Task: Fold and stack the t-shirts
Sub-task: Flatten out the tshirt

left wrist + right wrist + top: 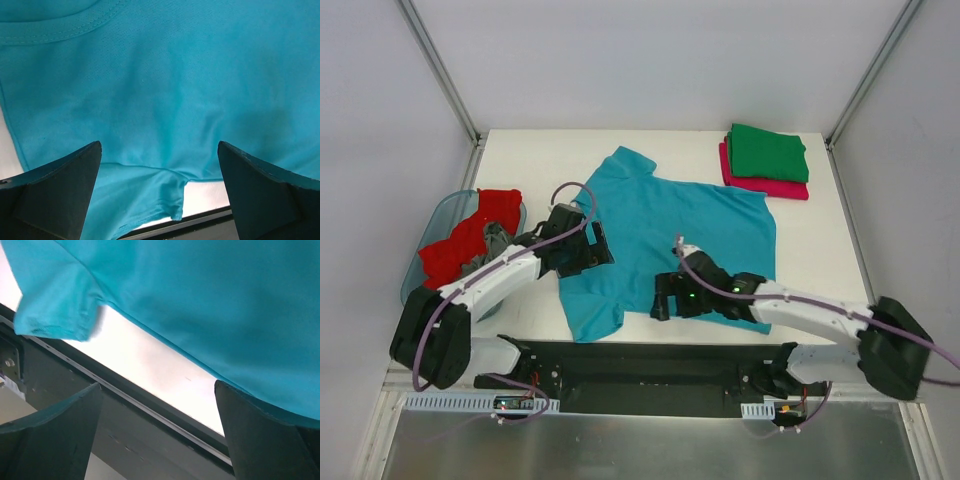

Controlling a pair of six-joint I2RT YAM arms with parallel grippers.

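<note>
A teal t-shirt (670,235) lies spread flat on the white table, one sleeve toward the back, one toward the near edge. My left gripper (595,245) is open and empty over its left edge; the left wrist view shows the teal cloth (165,90) and collar seam between the open fingers. My right gripper (662,296) is open and empty at the shirt's near hem; the right wrist view shows the teal hem (200,300) and sleeve above the table edge. A folded green t-shirt (767,152) sits on a folded pink-red t-shirt (760,185) at the back right. A red t-shirt (470,240) and a grey one (497,241) lie in the basket.
A translucent blue plastic basket (432,235) sits at the table's left edge beside the left arm. A black rail (650,365) runs along the table's near edge, also seen in the right wrist view (125,425). White walls enclose the table.
</note>
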